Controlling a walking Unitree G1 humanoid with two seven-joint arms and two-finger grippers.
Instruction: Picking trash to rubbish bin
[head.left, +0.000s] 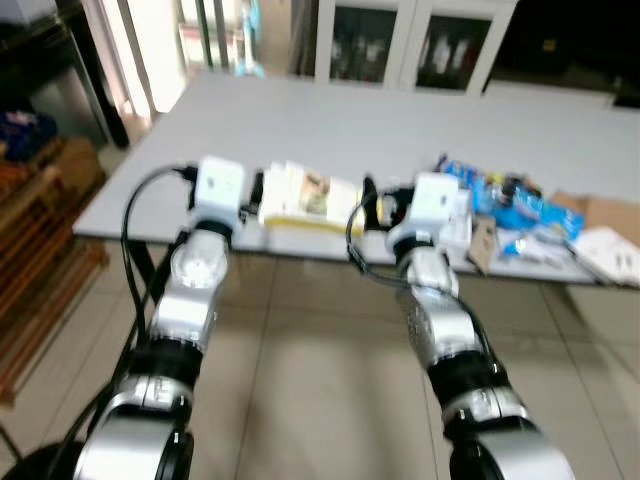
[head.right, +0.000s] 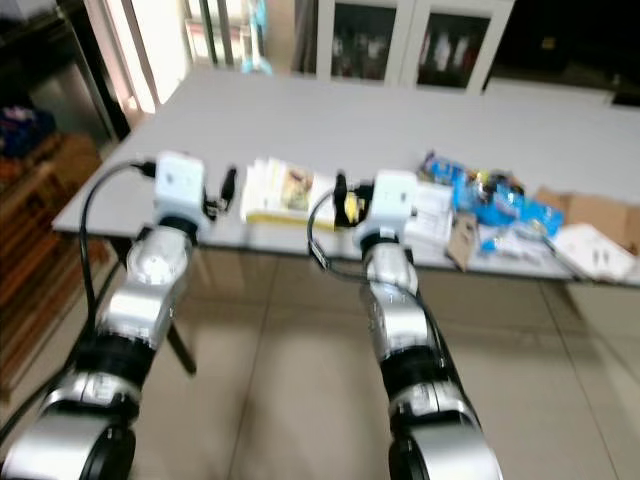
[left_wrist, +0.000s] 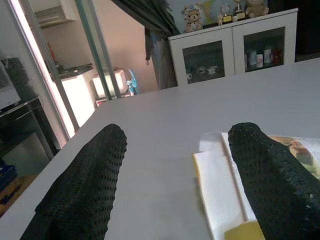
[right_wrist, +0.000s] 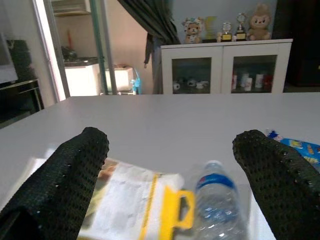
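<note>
While the robot is standing at the near edge of a long grey table (head.left: 400, 130), both silver arms are reaching forward to that edge, and the trash is lying along it just ahead of them. Behind the table a white glass-door cabinet (right_wrist: 225, 65) is standing against the wall. A white packet with a yellow strip (head.left: 305, 195) is lying flat between the two wrists, its long side running along the table edge. Off to the robot's right a heap of blue wrappers (head.left: 515, 200) and papers is spreading toward a brown cardboard piece (head.left: 610, 212). A clear plastic bottle (right_wrist: 215, 200) is lying directly between the right gripper (right_wrist: 170, 190) fingers, its cap pointing away, so the right arm looks the better placed. The right gripper is spread wide, holding nothing; the left gripper (left_wrist: 175, 190) is equally wide, with the packet's corner beside one finger.
</note>
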